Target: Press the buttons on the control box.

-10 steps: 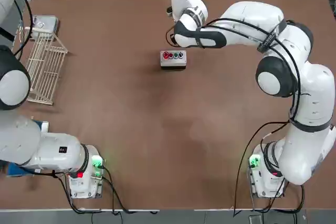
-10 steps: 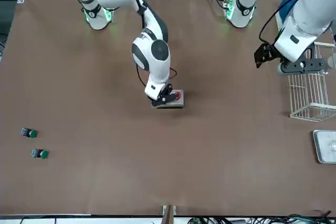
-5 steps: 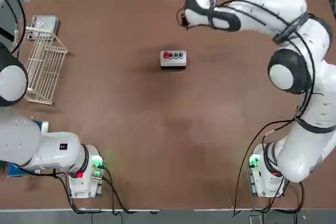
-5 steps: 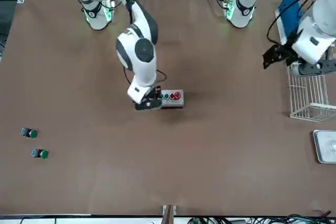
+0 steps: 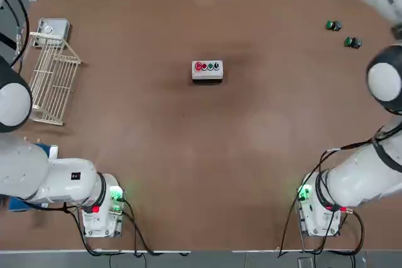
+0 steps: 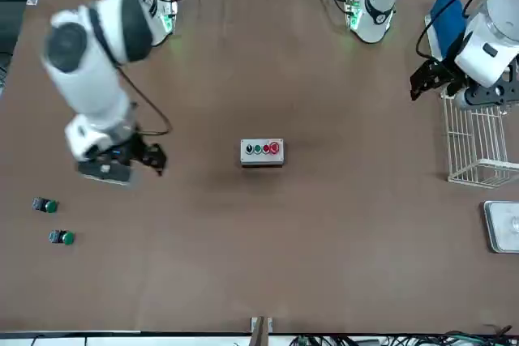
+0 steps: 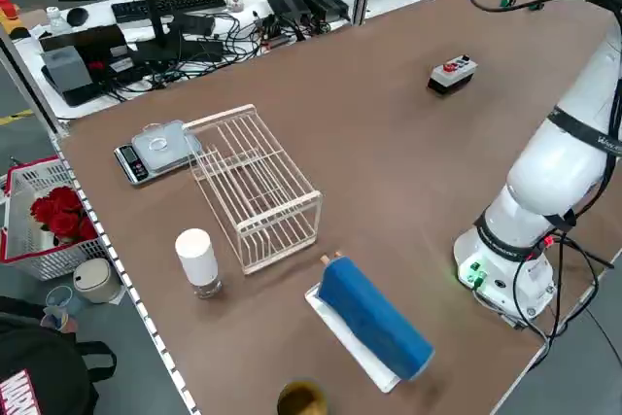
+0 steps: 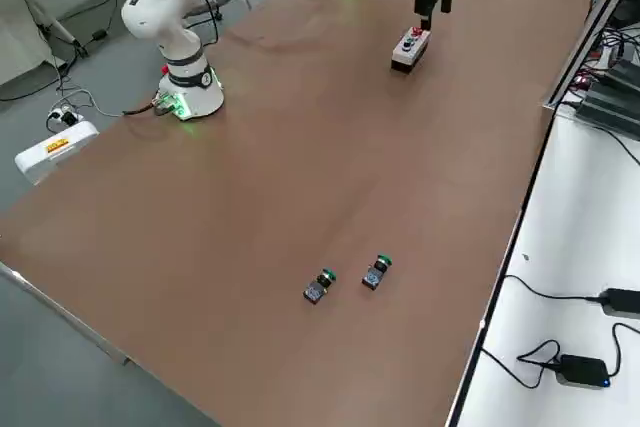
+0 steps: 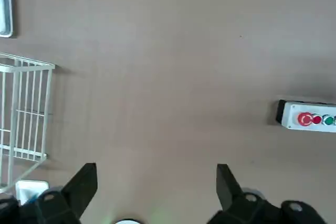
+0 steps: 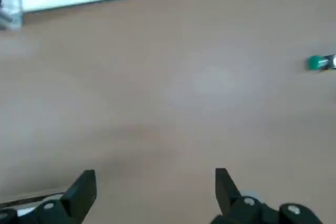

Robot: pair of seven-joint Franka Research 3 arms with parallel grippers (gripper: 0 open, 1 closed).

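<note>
The control box (image 5: 207, 70) is small and light grey and sits alone mid-table, also seen in the front view (image 6: 262, 152). On its top face is a row of tiny buttons (image 6: 263, 148), red, green and dark. My right gripper (image 6: 152, 158) hangs open and holds nothing, well off to the robot's right of the box. Its wrist view shows the spread fingers (image 10: 79, 190) over bare table. My left gripper (image 6: 423, 87) is open beside the wire rack, with the box (image 9: 307, 119) far off in its wrist view.
Two loose green-and-black button parts (image 5: 333, 26) (image 5: 352, 42) lie at the table's far right. A wire rack (image 5: 53, 80) and a small metal scale (image 5: 51, 27) stand at the far left. A blue roll (image 7: 374, 318) and a white cup (image 7: 197, 259) sit near the left arm's base.
My right gripper has lifted off the control box and swung far to the robot's right, with its fingers spreading apart. The left arm has shifted only slightly.
</note>
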